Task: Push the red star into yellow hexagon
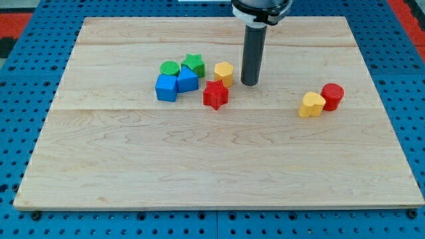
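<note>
The red star [215, 95] lies on the wooden board, just below and slightly left of the yellow hexagon [224, 72]; the two look close to touching or just apart. My tip [250, 83] rests on the board right of the yellow hexagon and up-right of the red star, with a small gap to both.
A green cylinder [170, 68], a green star [194, 64] and two blue blocks [167, 87] [187, 80] cluster left of the hexagon. A yellow block [311, 105] and a red cylinder [332, 96] touch at the view's right. The board's edge [219, 207] runs along the bottom.
</note>
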Robot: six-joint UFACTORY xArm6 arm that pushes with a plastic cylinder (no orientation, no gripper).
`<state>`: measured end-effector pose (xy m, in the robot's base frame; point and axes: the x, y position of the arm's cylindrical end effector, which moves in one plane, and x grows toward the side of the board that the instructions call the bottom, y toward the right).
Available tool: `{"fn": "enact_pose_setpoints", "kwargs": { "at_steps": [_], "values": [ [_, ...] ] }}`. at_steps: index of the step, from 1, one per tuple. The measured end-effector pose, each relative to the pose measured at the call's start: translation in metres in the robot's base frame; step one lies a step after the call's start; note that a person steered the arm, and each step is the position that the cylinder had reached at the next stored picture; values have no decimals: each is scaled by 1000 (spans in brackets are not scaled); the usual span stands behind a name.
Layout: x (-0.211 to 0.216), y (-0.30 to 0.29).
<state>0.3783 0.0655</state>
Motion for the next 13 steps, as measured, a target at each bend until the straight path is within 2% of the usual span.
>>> {"fn": "enact_pose_setpoints", "kwargs": {
  "at_steps": [2, 3, 4, 5, 6, 8, 13],
  "values": [
    [1, -31],
    [3, -17],
    [40, 15],
    [85, -10],
    [96, -85],
    [76, -84],
    [37, 2]
  ]
}}
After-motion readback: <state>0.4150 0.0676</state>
